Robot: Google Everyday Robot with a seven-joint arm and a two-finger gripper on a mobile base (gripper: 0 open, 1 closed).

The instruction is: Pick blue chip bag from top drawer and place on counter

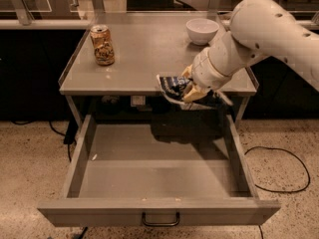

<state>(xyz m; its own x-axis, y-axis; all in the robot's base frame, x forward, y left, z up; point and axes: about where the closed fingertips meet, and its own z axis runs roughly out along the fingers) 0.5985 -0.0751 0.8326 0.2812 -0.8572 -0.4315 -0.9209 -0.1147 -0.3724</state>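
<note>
The blue chip bag [174, 85], dark blue with whitish edges, hangs in my gripper [190, 91] in front of the counter's front edge, well above the drawer floor. The gripper is shut on the bag's middle. My white arm reaches in from the upper right. The top drawer [149, 210] is pulled fully out below, with a dark handle [160, 219] on its front panel; its grey floor holds nothing. The counter [149, 59] is a flat grey metal top above the drawer.
A tan drink can [102, 45] stands on the counter's left part. A white bowl [202, 31] sits at the counter's back right. Black cables [279, 173] lie on the speckled floor at the right. Other tables stand behind.
</note>
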